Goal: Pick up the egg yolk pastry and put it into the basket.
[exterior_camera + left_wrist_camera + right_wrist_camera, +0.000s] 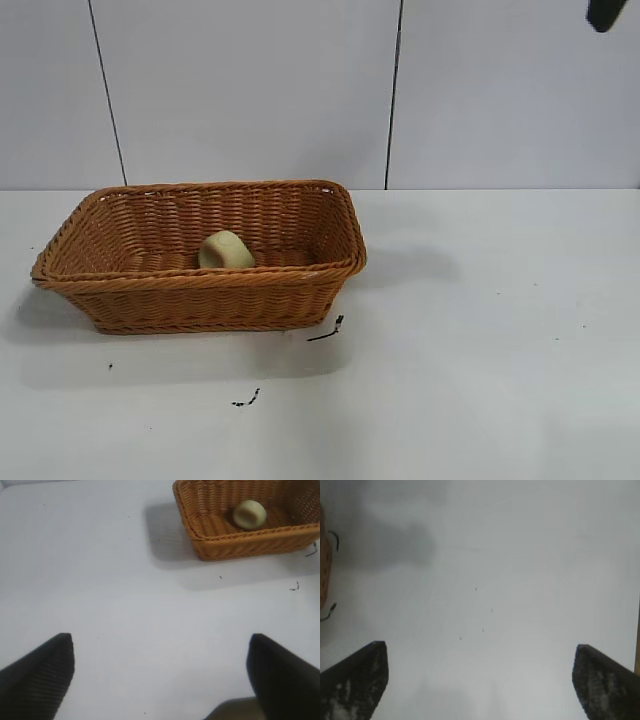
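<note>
The pale yellow egg yolk pastry [225,250] lies inside the orange-brown woven basket [200,300] at the table's left; in the left wrist view the egg yolk pastry [249,514] shows in the basket [240,545]. My left gripper [161,642] is open over bare white table, well away from the basket, with nothing between its fingers. High above the table's right side, my right gripper [481,650] is open and empty too. In the exterior view only a dark tip of the right arm [604,14] shows at the top right corner.
Small black marks [327,330] lie on the white table just in front of the basket, more black marks [246,400] nearer the front. A basket edge [324,560] shows at the border of the right wrist view. A grey panelled wall stands behind.
</note>
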